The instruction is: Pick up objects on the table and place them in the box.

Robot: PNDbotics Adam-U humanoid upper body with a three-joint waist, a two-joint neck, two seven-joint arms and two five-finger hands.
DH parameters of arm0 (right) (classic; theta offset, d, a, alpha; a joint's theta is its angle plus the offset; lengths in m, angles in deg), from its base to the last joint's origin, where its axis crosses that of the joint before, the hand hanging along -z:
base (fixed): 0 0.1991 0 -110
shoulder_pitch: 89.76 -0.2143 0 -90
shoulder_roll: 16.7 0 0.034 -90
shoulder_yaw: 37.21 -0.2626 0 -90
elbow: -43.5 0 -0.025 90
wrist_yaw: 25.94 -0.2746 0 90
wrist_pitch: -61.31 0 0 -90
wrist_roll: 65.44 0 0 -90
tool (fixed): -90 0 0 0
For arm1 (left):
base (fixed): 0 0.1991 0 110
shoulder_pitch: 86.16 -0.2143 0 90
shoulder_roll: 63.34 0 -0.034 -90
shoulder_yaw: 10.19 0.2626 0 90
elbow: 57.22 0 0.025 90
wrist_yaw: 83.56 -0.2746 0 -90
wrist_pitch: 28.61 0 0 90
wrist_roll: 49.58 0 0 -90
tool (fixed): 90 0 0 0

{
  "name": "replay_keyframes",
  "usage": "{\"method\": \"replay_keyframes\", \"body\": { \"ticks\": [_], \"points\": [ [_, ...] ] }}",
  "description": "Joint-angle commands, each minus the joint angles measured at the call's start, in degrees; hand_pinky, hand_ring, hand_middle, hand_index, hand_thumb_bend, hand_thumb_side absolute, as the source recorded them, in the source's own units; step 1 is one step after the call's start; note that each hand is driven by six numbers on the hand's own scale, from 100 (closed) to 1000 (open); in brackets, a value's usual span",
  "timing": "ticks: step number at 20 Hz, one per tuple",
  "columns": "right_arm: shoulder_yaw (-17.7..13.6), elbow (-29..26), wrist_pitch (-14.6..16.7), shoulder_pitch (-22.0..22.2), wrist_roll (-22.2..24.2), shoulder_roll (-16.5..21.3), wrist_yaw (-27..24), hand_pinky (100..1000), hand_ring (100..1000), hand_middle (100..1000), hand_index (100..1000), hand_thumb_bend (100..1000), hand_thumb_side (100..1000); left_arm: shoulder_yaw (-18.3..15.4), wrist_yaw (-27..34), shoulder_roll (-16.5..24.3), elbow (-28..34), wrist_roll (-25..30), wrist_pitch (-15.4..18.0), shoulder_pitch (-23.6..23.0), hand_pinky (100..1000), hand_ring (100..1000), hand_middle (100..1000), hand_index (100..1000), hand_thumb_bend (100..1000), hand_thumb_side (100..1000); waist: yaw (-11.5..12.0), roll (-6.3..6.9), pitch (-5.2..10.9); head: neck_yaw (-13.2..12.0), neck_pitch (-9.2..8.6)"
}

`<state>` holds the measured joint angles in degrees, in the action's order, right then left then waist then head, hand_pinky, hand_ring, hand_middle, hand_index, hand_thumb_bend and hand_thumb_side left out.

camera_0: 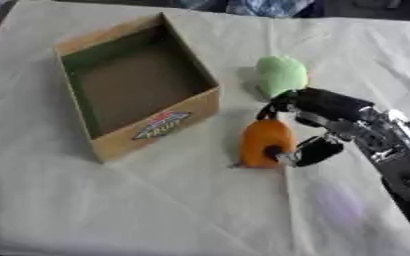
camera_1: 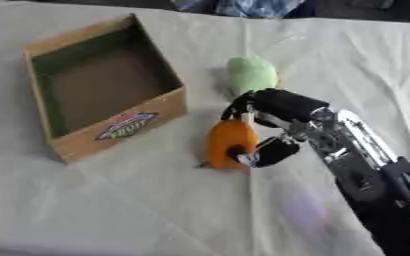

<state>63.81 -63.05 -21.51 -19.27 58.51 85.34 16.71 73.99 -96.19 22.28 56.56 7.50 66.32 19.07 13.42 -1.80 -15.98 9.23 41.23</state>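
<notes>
The worktop [camera_0: 156,210] spreads under me, covered in a pale creased cloth. On its left half sits the cardboard box [camera_0: 160,131], open-topped and empty, turned askew so one corner points toward me. My right arm comes in from the lower right, and my right hand [camera_0: 318,125] is curled round the orange object [camera_0: 261,142], fingers over its far side and thumb pressing its near side. It rests on the cloth just right of the box's near corner, apart from the box wall. Its long axis runs roughly side to side, the narrower end pointing left, away from the green object [camera_0: 281,74], which lies just beyond my fingers. My left hand is out of sight.

I judge this to be the grasp step of the first pick: nothing is in the box yet. Next I would need to lift clear of the cloth, carry left over the box rim, and let go above the open floor.
</notes>
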Motion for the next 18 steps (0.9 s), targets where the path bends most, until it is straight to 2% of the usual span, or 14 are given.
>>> {"method": "replay_keyframes", "body": {
  "ticks": [1, 4, 11, 15, 18],
  "points": [
    [-0.4, -2.6, -0.8, -0.9, 0.4, 1.6, -3.0, 817, 763, 585, 805, 163, 265, 0.0, 0.1, 1.0, 0.8, 0.3, 0.0, 0.4, 617, 790, 1000, 707, 287, 986, -0.1, 0.14, 0.90, -0.1, -0.21],
    [-0.7, -4.0, -1.7, -1.4, 1.3, 2.0, -6.0, 810, 755, 572, 794, 100, 221, 0.0, 0.1, 1.1, 0.8, 0.3, 0.0, 0.4, 618, 790, 1000, 707, 286, 986, -0.2, 0.12, 1.00, -0.2, -0.25],
    [-1.5, -6.3, -4.6, -2.9, 1.9, 2.8, -10.9, 789, 733, 532, 756, 100, 159, 0.0, 0.1, 1.2, 0.8, 0.4, -0.1, 0.3, 617, 791, 1000, 705, 284, 985, -0.3, 0.01, 1.17, -0.3, -0.21],
    [-1.4, -7.2, -5.7, -5.6, 1.3, 3.3, -11.8, 779, 716, 500, 721, 100, 104, 0.0, 0.1, 1.3, 0.8, 0.5, -0.1, 0.4, 617, 790, 1000, 704, 286, 986, -0.2, -0.05, 1.33, -0.2, -0.24],
    [-0.8, -7.4, -5.9, -8.6, 0.7, 3.7, -11.6, 780, 717, 498, 715, 100, 100, 0.1, 0.1, 1.3, 0.8, 0.6, -0.1, 0.4, 617, 790, 1000, 704, 286, 986, -0.1, -0.11, 1.45, -0.1, -0.30]
  ]
}}
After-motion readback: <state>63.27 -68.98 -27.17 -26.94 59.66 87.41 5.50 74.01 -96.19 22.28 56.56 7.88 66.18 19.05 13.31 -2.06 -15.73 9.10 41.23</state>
